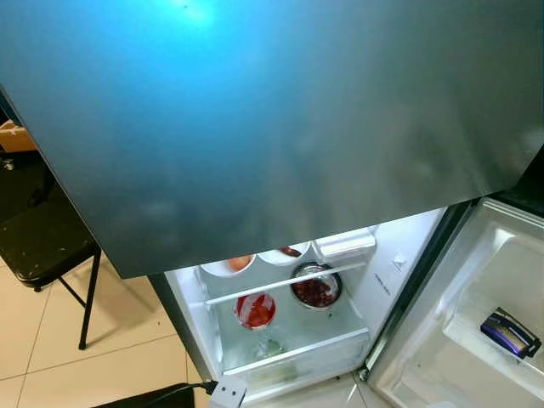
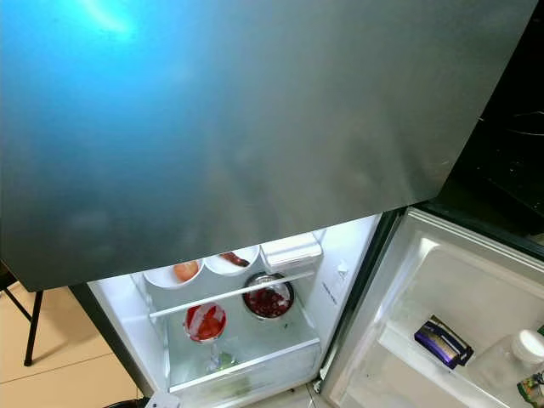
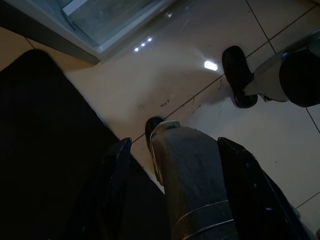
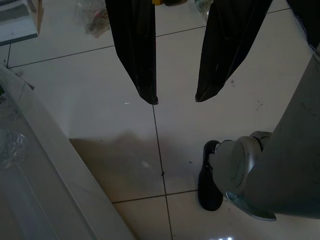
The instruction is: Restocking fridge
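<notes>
The fridge's lower compartment (image 1: pixel 289 314) stands open and lit. On its upper shelf sit a white bowl with an orange piece (image 1: pixel 228 265), a second white bowl (image 1: pixel 285 253) and a white box (image 1: pixel 344 244). Below them are a steel bowl of dark red food (image 1: pixel 316 289) and a clear container of red food (image 1: pixel 255 310). The open door (image 1: pixel 476 340) at the right holds a dark blue packet (image 1: pixel 508 331) and a white-capped bottle (image 2: pixel 518 353). My left gripper (image 3: pixel 175 141) hangs open over the floor, empty. My right gripper (image 4: pixel 176 99) also hangs open and empty above the tiles.
The closed grey upper door (image 1: pixel 272 127) looms across most of the head views. A black chair (image 1: pixel 42 242) stands at the left. A white camera with a black cable sits on my left wrist above the floor. A dark mat (image 3: pixel 45 150) lies by my feet.
</notes>
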